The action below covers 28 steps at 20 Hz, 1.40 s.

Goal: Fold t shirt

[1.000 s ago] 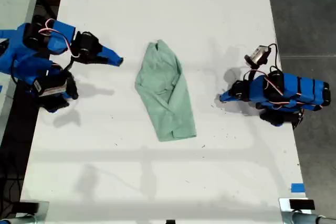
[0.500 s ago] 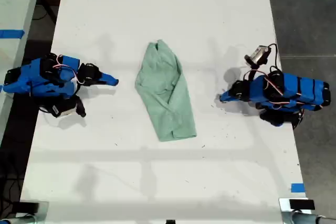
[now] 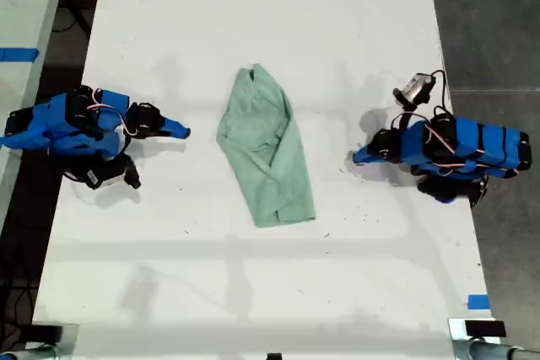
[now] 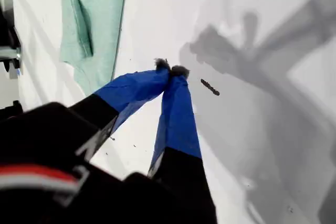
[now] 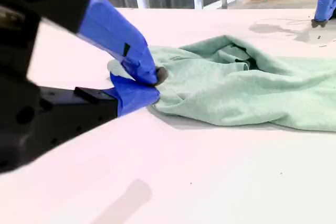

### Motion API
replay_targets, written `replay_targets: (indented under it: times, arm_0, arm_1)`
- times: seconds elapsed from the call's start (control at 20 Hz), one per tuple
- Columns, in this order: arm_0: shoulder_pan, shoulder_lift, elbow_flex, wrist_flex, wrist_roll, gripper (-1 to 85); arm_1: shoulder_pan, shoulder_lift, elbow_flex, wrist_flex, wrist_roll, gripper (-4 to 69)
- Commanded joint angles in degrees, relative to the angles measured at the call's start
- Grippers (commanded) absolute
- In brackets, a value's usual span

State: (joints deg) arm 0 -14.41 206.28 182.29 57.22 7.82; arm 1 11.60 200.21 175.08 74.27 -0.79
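A folded mint t shirt (image 3: 265, 147) lies mid-table (image 3: 253, 292). My first gripper (image 4: 170, 70) and second gripper (image 5: 152, 85) sit clenched, apparently empty, at opposite long edges.

White table (image 3: 253, 292) — blue tape strips (image 3: 477, 301) at its edges, dark floor (image 3: 489, 23) beyond.

Both arms are lying low, grippers pointing inward.
We are holding my first gripper (image 4: 170, 69) closed at the exterior view's right, and my second gripper (image 5: 152, 82) closed at its left.
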Motion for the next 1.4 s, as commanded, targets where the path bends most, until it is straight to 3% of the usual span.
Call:
replay_targets:
  times: [0.0, 1.35]
  arm_0:
    - [-0.53, 0.35, 0.18, 0.0, 0.44, -0.1]
    - [-0.26, 0.35, 0.26, 0.09, 0.09, -0.1]
  arm_1:
    - [0.53, 0.88, 2.55, 0.53, -1.05, 0.5]
    - [-0.88, 0.88, 2.55, 0.97, 1.58, 0.5]
